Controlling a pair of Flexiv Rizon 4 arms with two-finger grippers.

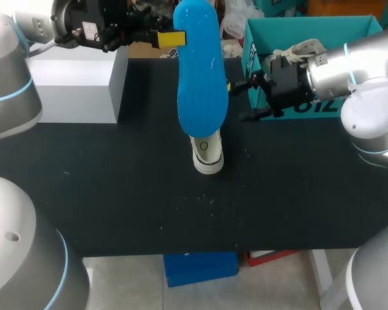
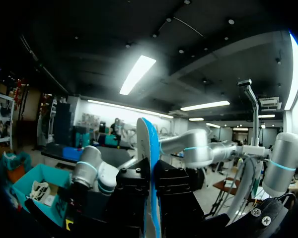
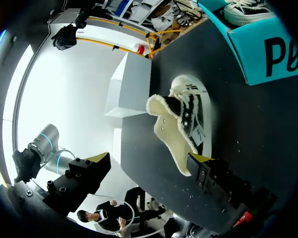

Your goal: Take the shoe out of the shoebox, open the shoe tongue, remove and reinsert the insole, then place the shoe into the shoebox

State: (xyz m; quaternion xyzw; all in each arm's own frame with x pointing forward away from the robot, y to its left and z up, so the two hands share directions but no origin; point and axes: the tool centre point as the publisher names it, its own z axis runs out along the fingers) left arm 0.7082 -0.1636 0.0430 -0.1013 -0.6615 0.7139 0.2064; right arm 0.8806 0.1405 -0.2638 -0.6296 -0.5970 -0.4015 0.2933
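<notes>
Shoe (image 1: pixel 207 154) on table (image 1: pixel 116 194) — shoebox (image 1: pixel 297 27) behind-right, block (image 1: pixel 77 84) behind-left.

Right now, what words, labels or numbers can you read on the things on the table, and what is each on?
No text reads whole.
Shoebox: big black letters on its side, cut off, not readable.
Shoe: round heel mark, too blurred.
Left arm, white sticker: too small.
</notes>
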